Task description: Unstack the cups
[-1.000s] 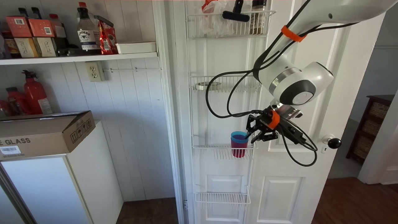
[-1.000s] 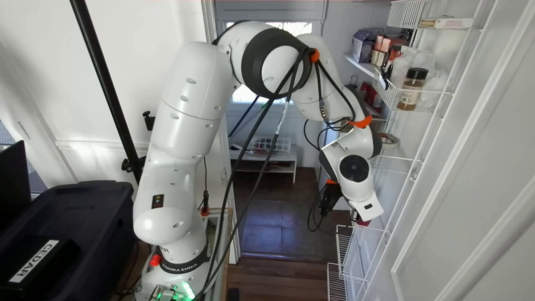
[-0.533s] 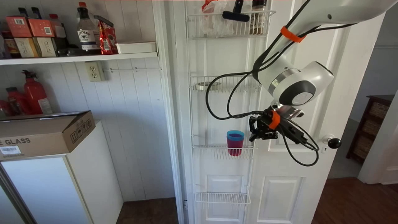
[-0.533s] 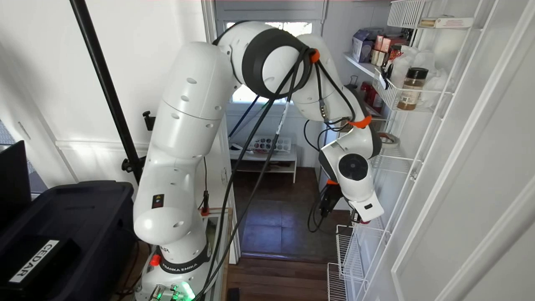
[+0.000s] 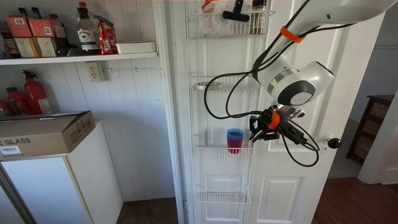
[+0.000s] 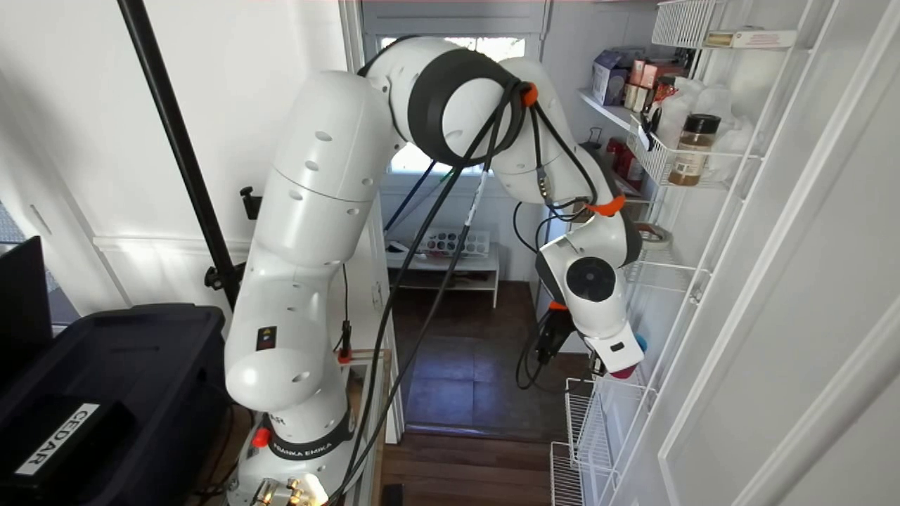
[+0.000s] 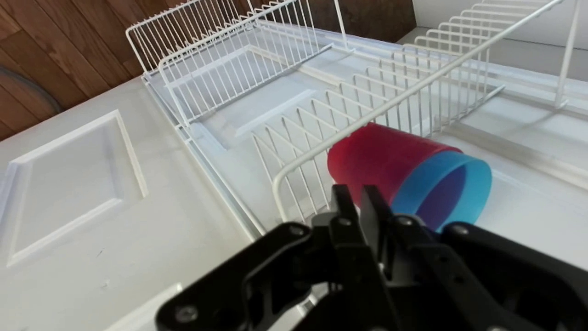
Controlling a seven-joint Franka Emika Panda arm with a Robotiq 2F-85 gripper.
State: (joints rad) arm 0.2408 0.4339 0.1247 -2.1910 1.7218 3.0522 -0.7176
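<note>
The blue cup [image 5: 235, 137] is nested inside the pink cup [image 5: 234, 145], its rim standing above the pink one. The stack stands in a wire door basket [image 5: 211, 147]. My gripper [image 5: 252, 138] is beside the stack, apart from it, on the door-knob side. In the wrist view the fingertips [image 7: 355, 188] have a narrow gap with nothing between them. The pink cup [image 7: 381, 156] shows beyond them, and the blue cup [image 7: 475, 186] to their right. In an exterior view the wrist hides most of the stack; blue [image 6: 641, 342] and pink [image 6: 624, 372] bits show.
A lower wire basket [image 5: 222, 198] is below the cups. A higher rack holds a tape roll [image 5: 207, 86]; the top basket [image 5: 196, 34] holds bags and a jar. A cable loop [image 5: 205, 99] hangs beside my wrist. A door knob [image 5: 334, 143] sticks out at the right.
The cup stack has shifted a little left and up in an exterior view, away from my gripper. My fingers have closed from wider apart and now show a narrow gap. The arm has barely moved.
</note>
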